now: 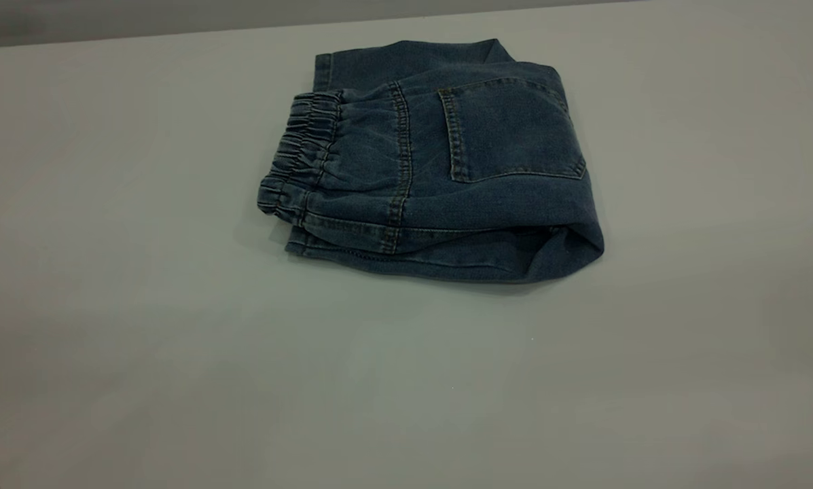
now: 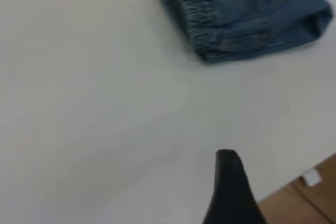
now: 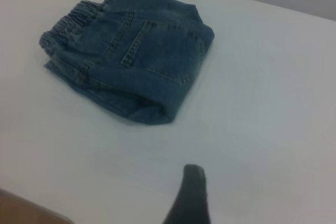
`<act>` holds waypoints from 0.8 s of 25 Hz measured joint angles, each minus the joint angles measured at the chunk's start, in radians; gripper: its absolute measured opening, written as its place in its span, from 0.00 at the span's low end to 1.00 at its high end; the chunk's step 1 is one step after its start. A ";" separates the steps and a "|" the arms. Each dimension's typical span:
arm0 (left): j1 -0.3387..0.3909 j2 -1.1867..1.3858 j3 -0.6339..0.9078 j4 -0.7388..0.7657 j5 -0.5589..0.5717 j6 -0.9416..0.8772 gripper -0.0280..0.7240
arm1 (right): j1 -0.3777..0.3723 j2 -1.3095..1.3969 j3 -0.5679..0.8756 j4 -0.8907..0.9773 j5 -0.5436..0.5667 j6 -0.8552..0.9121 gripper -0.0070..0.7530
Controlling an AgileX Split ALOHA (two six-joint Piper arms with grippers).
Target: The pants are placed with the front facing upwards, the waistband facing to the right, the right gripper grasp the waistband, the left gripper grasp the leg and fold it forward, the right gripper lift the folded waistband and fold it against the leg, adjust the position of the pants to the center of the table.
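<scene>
Item: small blue denim pants (image 1: 440, 163), folded into a compact bundle, back patch pocket (image 1: 511, 129) uppermost; lying toward 12 o'clock on the plain pale grey table (image 1: 175, 353). Gathered elastic waistband (image 1: 301, 153) at the bundle's 9 o'clock edge.

Left gripper (image 2: 231, 190): one black finger visible, well apart from pants; opening cannot be told.

Right gripper (image 3: 190, 195): likewise, one dark finger, clear of the pants; opening cannot be told.
</scene>
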 joint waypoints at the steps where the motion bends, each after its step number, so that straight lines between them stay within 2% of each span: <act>1: 0.000 0.000 0.006 -0.017 -0.011 0.000 0.59 | 0.000 0.000 0.000 0.000 0.000 0.000 0.75; 9: 0.000 0.000 0.027 -0.128 -0.055 0.156 0.59 | 0.000 0.000 0.000 -0.002 0.000 0.000 0.75; 20: 0.000 0.000 0.027 -0.127 -0.054 0.158 0.59 | 0.000 0.000 0.000 -0.002 0.000 0.000 0.75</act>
